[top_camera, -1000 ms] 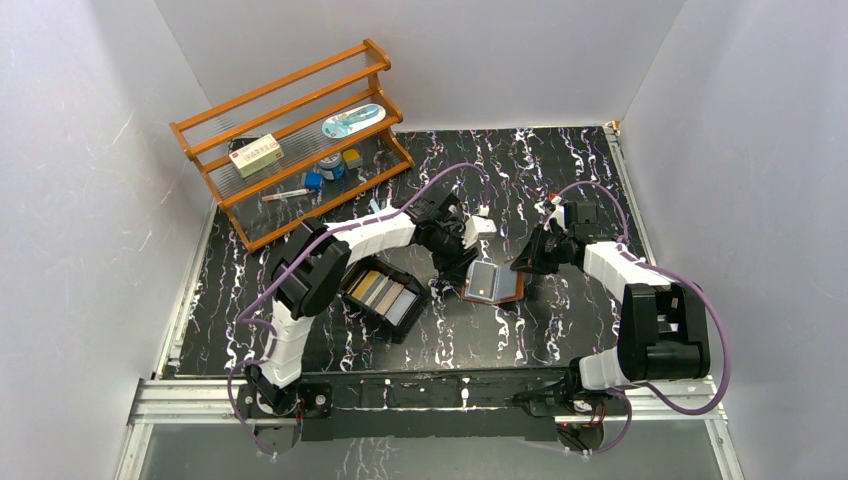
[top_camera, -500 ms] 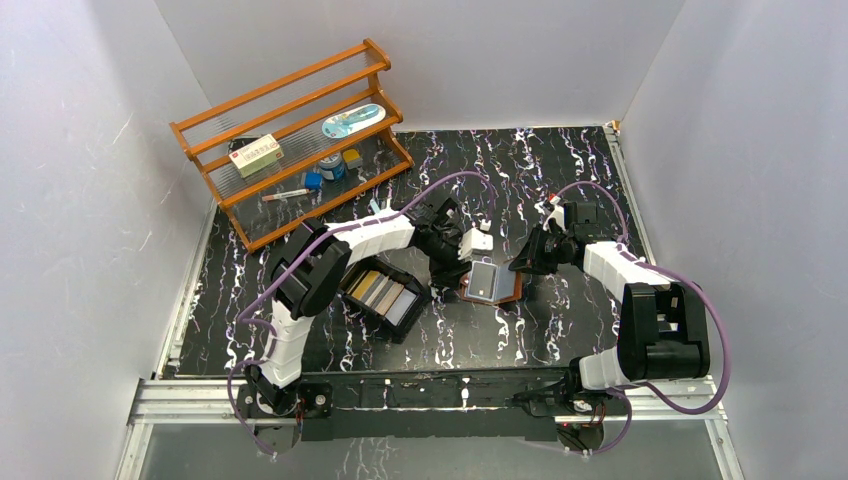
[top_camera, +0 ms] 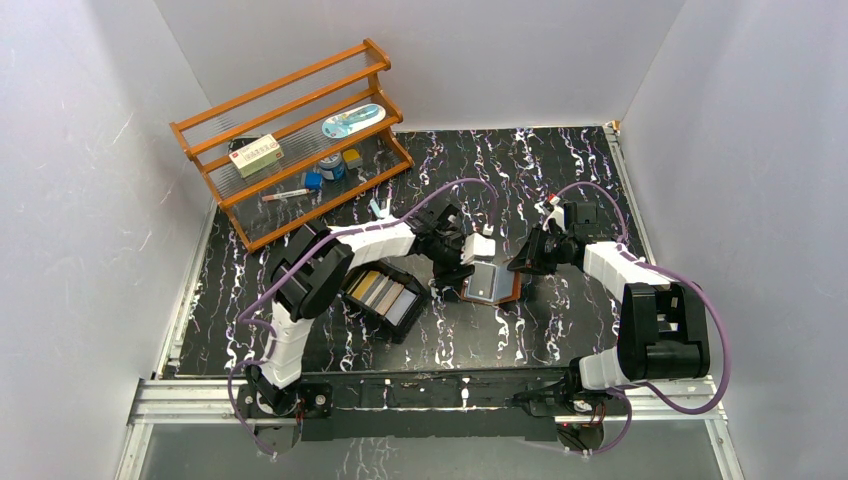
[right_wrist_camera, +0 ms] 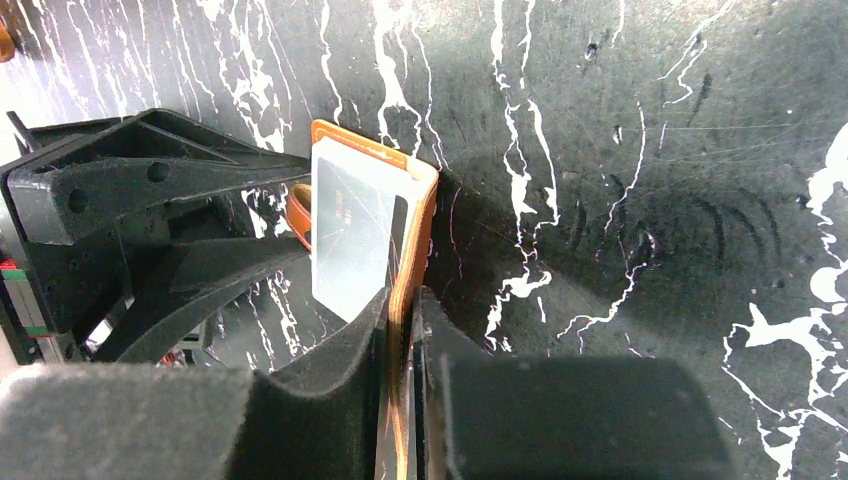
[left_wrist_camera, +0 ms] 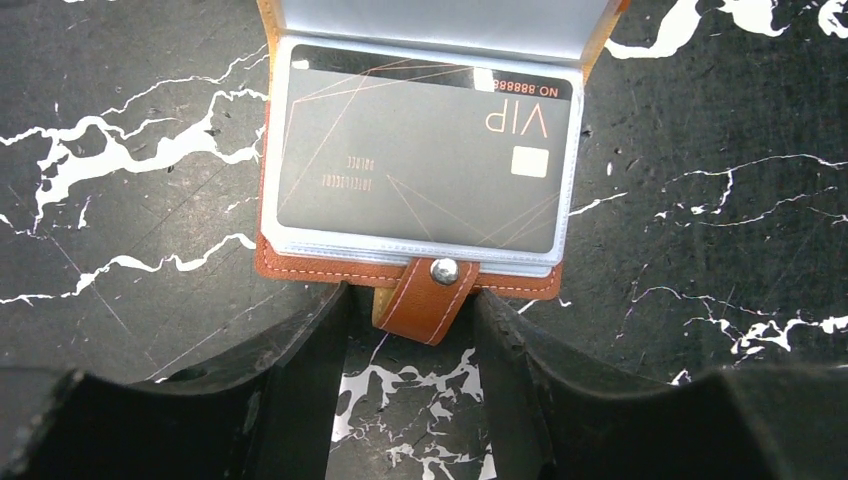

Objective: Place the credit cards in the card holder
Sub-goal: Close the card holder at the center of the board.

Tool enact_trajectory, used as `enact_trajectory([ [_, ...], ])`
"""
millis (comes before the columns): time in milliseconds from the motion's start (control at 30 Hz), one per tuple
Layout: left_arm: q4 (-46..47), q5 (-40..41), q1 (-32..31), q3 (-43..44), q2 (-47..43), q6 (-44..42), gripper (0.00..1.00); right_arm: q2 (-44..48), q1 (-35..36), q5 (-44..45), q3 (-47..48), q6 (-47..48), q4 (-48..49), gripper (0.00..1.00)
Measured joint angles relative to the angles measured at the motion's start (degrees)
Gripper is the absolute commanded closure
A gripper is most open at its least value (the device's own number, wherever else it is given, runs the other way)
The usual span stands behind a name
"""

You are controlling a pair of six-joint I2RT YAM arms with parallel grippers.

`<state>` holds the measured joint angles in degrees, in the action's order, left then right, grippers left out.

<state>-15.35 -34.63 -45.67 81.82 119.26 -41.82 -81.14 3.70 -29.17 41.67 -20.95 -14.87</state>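
Left wrist view: your left gripper (left_wrist_camera: 410, 325) hangs low over the black, white-veined table (left_wrist_camera: 700, 200), its two dark fingers (left_wrist_camera: 300, 350) spread apart. Just ahead of the fingertips lies the card holder (left_wrist_camera: 300, 270), a brown leather wallet lying open. A grey card (left_wrist_camera: 420, 165) marked VIP is tucked inside its clear top sleeve. The wallet's snap strap (left_wrist_camera: 415, 305), carrying a small pale stud (left_wrist_camera: 444, 268), points back into the gap between your fingers. The strap sits close to the finger on the right of this view, and you cannot tell whether they touch. The finger on the left stands clear of it.

Right wrist view: your right gripper (right_wrist_camera: 403, 330) is pressed together on the card holder's leather cover. The cover is seen edge-on, with the thin brown flap pinched between the two pads. Beyond the fingertips, the clear sleeves show just beside the held flap. The left gripper's dark body faces you from the far left of this view.

Top external view: the two grippers meet at the open card holder, the left gripper at its far-left edge and the right gripper at its right edge. More credit cards (top_camera: 385, 293), in gold, tan and grey, lie side by side in a shallow black tray (top_camera: 405, 272). The tray sits near your left gripper, to its left and closer to the arm bases. A wooden rack (top_camera: 290, 140) holding small items stands well apart, beyond and to the left of the left gripper.
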Motion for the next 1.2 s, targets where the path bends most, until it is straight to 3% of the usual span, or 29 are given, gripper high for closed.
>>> enact_trajectory([
  [100,1.86,0.55,-0.02,-1.27,-0.55,-0.09,0.63,0.02,0.00,-0.20,0.00,-0.42,0.00,0.80],
  [167,3.54,1.18,-0.13,-3.08,-1.62,-0.02,0.77,0.00,0.00,-0.20,0.00,-1.07,0.00,0.78],
  [233,4.85,1.53,-0.26,-5.07,-2.97,0.74,0.92,-0.02,0.00,-0.11,0.00,-1.57,-0.07,0.73],
  [300,6.60,1.79,-0.46,-7.43,-4.79,1.73,0.99,-0.07,0.00,0.22,0.00,-2.08,-0.35,0.64],
  [433,11.02,2.25,-0.59,-10.03,-7.87,5.14,1.00,-0.02,0.00,0.26,0.00,-3.85,-1.11,0.52],
  [767,20.17,0.90,-0.59,-12.61,-9.14,14.19,1.00,6.62,0.00,-5.53,-1.97,-11.04,1.44,0.50],
  [900,22.27,0.57,-0.59,-12.74,-9.14,17.57,1.00,8.48,0.00,-6.73,-4.35,-14.08,2.71,0.37],
  [1200,26.34,6.67,-0.59,-14.34,-9.14,29.40,1.00,15.45,0.00,6.78,-2.71,-15.21,-6.27,0.17],
])
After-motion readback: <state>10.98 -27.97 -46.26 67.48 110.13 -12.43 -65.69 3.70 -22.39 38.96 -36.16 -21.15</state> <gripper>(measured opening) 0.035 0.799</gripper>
